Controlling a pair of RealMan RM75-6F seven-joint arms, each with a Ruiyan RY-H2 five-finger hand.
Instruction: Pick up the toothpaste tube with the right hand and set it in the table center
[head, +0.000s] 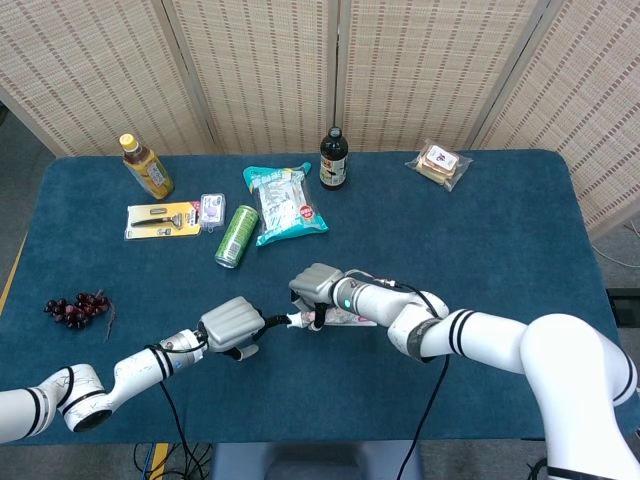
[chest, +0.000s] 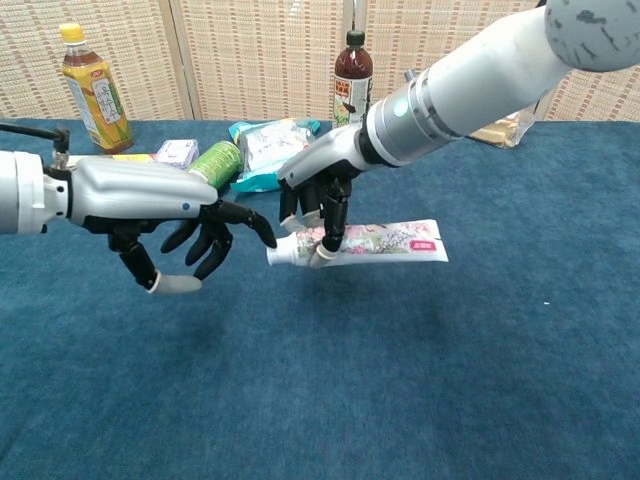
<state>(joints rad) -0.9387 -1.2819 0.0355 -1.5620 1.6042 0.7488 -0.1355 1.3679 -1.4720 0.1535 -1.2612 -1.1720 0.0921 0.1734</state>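
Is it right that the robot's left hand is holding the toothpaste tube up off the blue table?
No, the right hand holds the toothpaste tube up off the blue table. The left hand only hovers beside the cap end, holding nothing. The chest view shows it.

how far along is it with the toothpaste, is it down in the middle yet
Pickup looks done: the right robot hand holds the toothpaste tube near its cap end, and in the chest view the tube hangs above the table. In hand: carrying it over the middle area, with the left robot hand open close by the cap. Left: lowering it onto the cloth and letting go.
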